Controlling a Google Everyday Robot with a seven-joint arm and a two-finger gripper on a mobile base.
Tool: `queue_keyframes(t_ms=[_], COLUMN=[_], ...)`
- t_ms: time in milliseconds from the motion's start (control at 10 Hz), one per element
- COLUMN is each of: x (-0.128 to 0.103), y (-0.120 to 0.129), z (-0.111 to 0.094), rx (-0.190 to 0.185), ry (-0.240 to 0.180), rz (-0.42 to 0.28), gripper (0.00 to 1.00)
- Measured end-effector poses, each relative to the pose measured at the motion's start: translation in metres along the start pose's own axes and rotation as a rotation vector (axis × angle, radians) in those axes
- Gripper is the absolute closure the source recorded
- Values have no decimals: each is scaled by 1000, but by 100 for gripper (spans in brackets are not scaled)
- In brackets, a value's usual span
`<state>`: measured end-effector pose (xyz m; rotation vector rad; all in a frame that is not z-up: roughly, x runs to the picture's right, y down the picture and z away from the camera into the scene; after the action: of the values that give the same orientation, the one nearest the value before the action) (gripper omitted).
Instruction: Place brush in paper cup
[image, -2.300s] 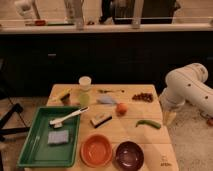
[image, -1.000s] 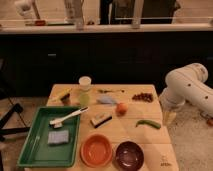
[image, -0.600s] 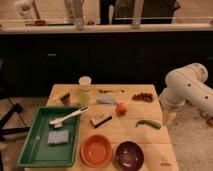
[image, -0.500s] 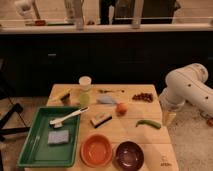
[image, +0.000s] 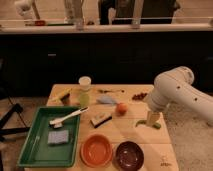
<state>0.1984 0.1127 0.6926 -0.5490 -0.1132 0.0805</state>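
The brush (image: 70, 117) is long and white-handled. It lies aslant over the right rim of the green tray (image: 31, 148), its bristle head inside the tray. The paper cup (image: 84, 82) stands upright at the table's far edge, left of centre, well beyond the brush. My gripper (image: 153, 119) hangs pointing down from the white arm (image: 175, 92) at the table's right side, far from both brush and cup. It is open and holds nothing.
A pale green cup (image: 84, 99) stands just in front of the paper cup. An orange (image: 121, 108) and a black-and-white scrubber (image: 101, 119) lie mid-table, and a yellow-and-black item (image: 62, 95) lies to the left of the cups. An orange bowl (image: 96, 150) and a dark bowl (image: 129, 155) sit near the front. A blue sponge (image: 59, 137) lies in the tray.
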Motion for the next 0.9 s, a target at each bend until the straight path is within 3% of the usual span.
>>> queue_keyframes(t_ms=[900], x=[-3], y=[0], z=[1], rx=[1], ry=[-5], rz=[-3], gripper=[20])
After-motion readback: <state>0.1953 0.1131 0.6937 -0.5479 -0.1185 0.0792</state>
